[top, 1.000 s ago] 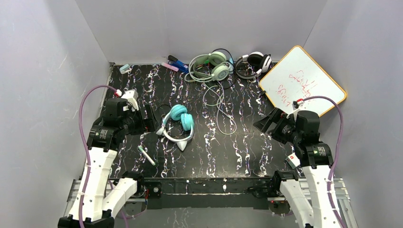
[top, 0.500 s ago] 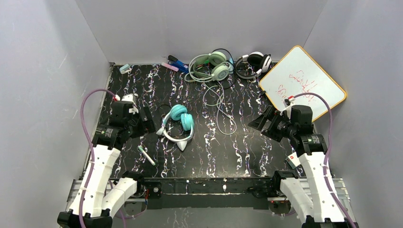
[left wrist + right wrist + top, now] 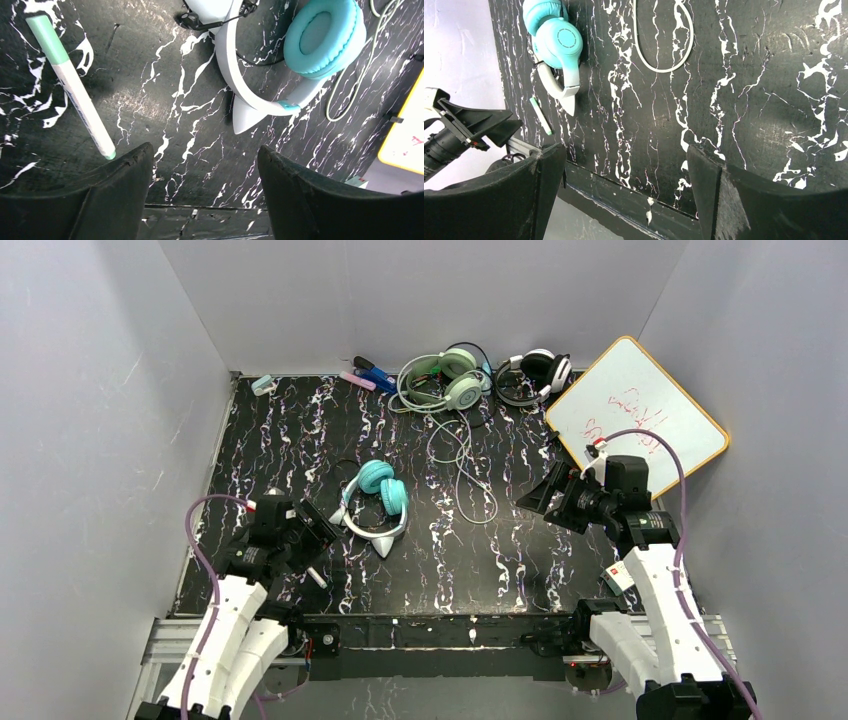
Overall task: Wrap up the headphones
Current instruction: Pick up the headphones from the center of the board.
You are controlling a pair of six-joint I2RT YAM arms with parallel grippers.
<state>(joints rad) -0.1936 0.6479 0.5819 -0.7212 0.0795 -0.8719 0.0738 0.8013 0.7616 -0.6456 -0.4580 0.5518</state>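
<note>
The teal headphones point(image 3: 378, 502) with a white cat-ear band lie at the table's middle left, a thin black cable at the cups. They also show in the left wrist view point(image 3: 322, 37) and the right wrist view point(image 3: 556, 45). The mint-green headphones point(image 3: 440, 380) sit at the back, their pale cable point(image 3: 465, 465) trailing forward in loops. The black-and-white headphones point(image 3: 535, 375) lie beside them. My left gripper point(image 3: 315, 530) hovers just near-left of the teal headset, open point(image 3: 205, 155), nothing between its fingers. My right gripper point(image 3: 545, 495) hangs open point(image 3: 624, 155) over the right side, holding nothing.
A green-capped white marker point(image 3: 75, 95) lies next to my left gripper, near the front edge. A yellow-framed whiteboard point(image 3: 640, 420) leans at the back right. Several markers point(image 3: 365, 375) and a small pale block point(image 3: 262, 384) lie along the back edge. Grey walls close in three sides.
My left arm has drawn back toward the near edge and its jaws have narrowed a little. My right arm has shifted slightly left, toward the table's middle.
</note>
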